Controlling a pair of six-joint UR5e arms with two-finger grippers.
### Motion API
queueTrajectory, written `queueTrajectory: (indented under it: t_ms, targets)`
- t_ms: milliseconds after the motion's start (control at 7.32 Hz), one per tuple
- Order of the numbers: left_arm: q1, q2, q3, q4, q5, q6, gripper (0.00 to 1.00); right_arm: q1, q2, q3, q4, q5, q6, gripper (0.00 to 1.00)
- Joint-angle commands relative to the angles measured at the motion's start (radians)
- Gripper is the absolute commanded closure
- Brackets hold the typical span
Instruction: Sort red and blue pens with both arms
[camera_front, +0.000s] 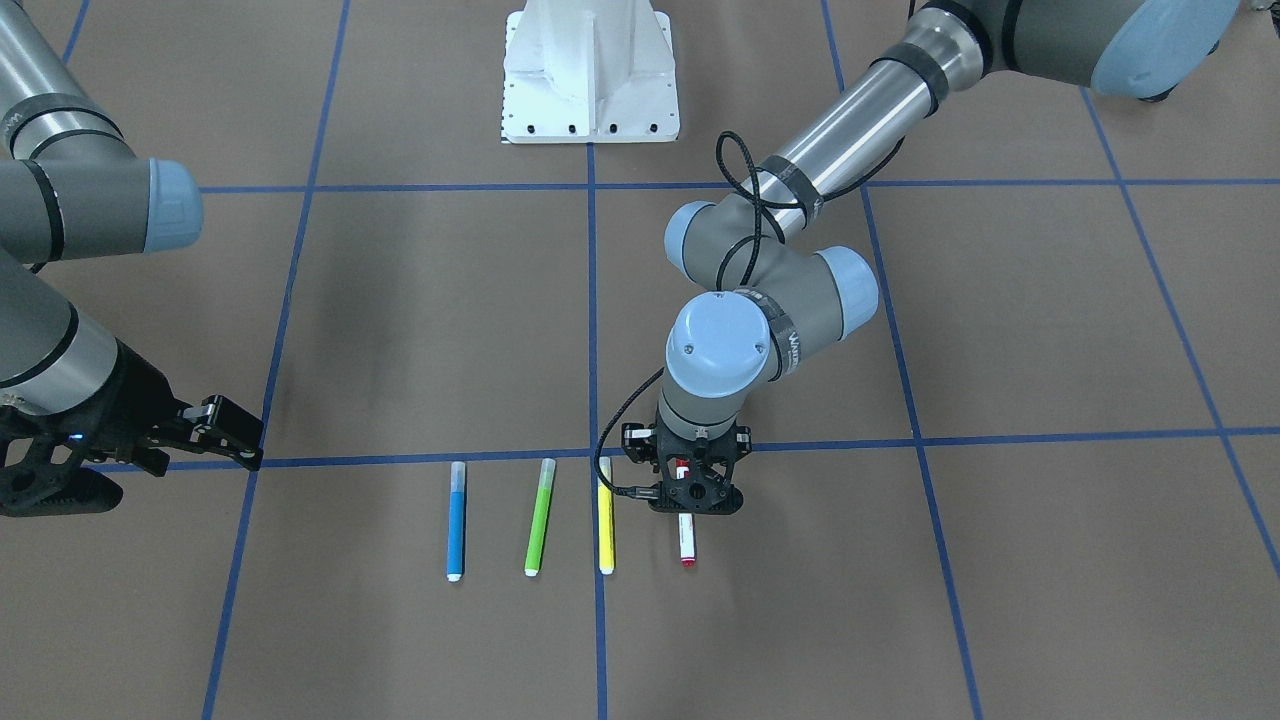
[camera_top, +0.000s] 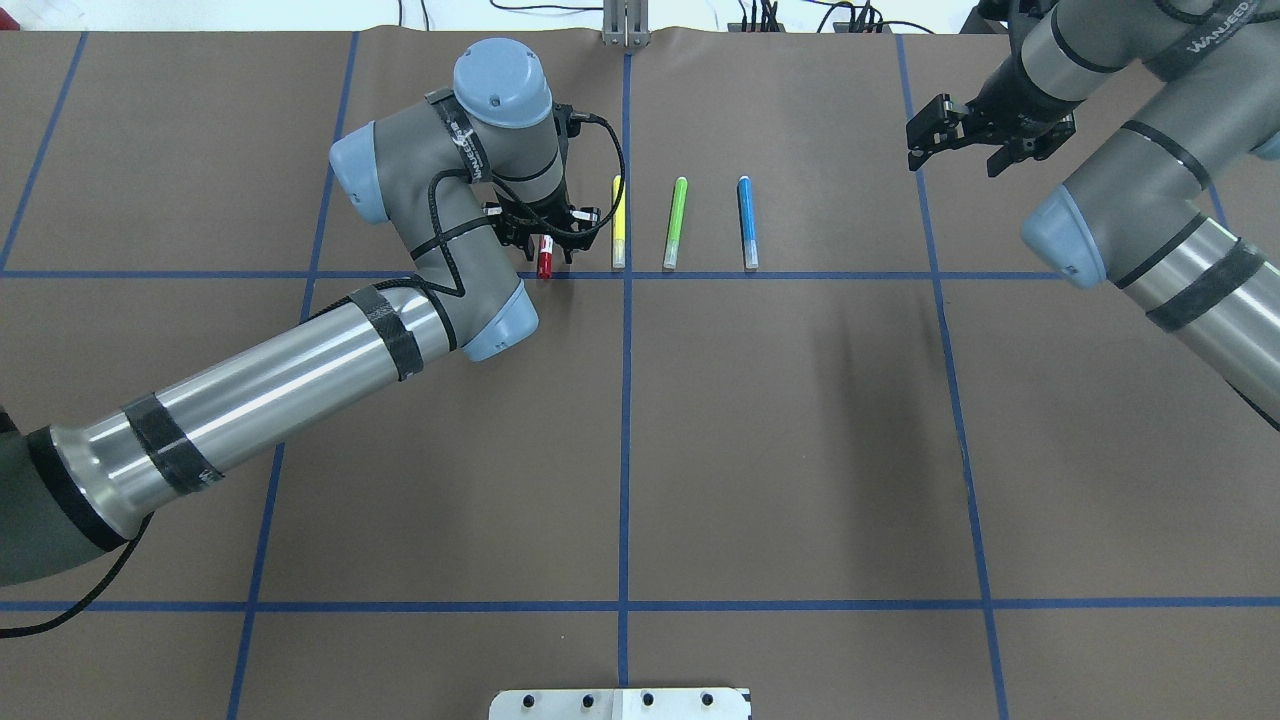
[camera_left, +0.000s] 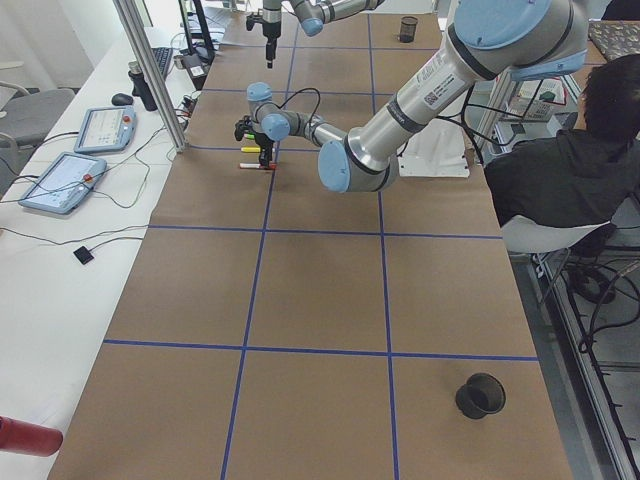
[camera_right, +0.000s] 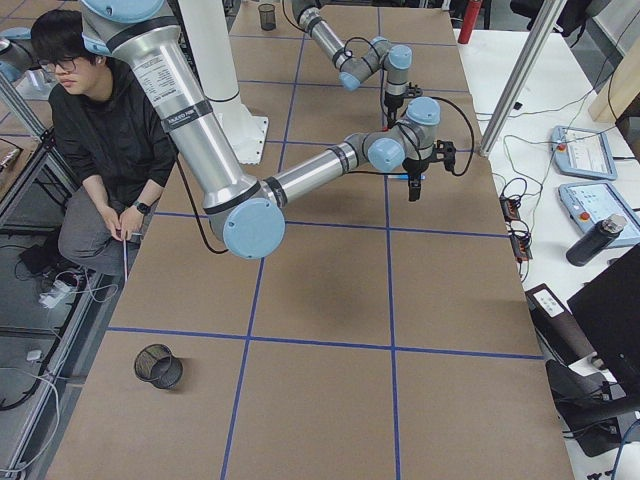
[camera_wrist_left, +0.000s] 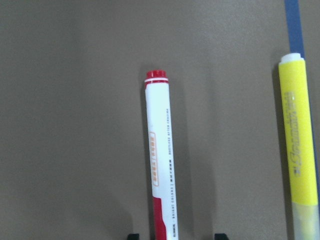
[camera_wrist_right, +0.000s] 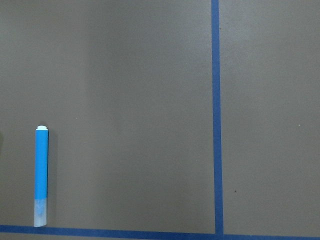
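- The left tool (camera_front: 697, 490) hangs low over the red pen (camera_front: 686, 540), fingers spread, one on each side of the barrel with a clear gap on both sides in the left wrist view.
- The red pen lies flat on the bench (camera_front: 1000, 300) at one end of a row of four pens. Its red cap points toward the robot's base.
- Beside it in turn lie the yellow marker (camera_front: 605, 530), the green marker (camera_front: 539, 520) and the blue pen (camera_front: 456, 525), all parallel and apart from one another.
- The blue pen lies flat at the row's far end, with its pale cap end just beside a blue tape line (camera_wrist_right: 125, 232).
- The right tool (camera_top: 965, 140) hangs above the bench, well apart from the blue pen. Its fingers appear spread and hold nothing.
- A person (camera_right: 95, 130) sits beside the bench, behind the robot.
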Motion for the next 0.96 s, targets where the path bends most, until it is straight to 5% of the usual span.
queueTrajectory:
  t_ms: [0, 273, 546, 820]
  targets:
    - [0.0, 0.0, 0.008, -0.001, 0.0, 0.0, 0.47, 0.0, -0.001, 0.0, 0.0, 0.0, 0.005, 0.01]
    - [0.0, 0.0, 0.012, -0.001, 0.0, 0.0, 0.52, 0.0, -0.001, 0.002, 0.0, 0.0, 0.006, 0.01]
    - [0.002, 0.0, 0.013, 0.001, 0.0, 0.0, 0.91, 0.003, -0.001, 0.017, 0.0, 0.002, 0.024, 0.01]
    - [-0.001, -0.001, -0.01, 0.004, -0.002, -0.022, 1.0, 0.002, -0.001, 0.022, 0.0, 0.002, 0.037, 0.01]
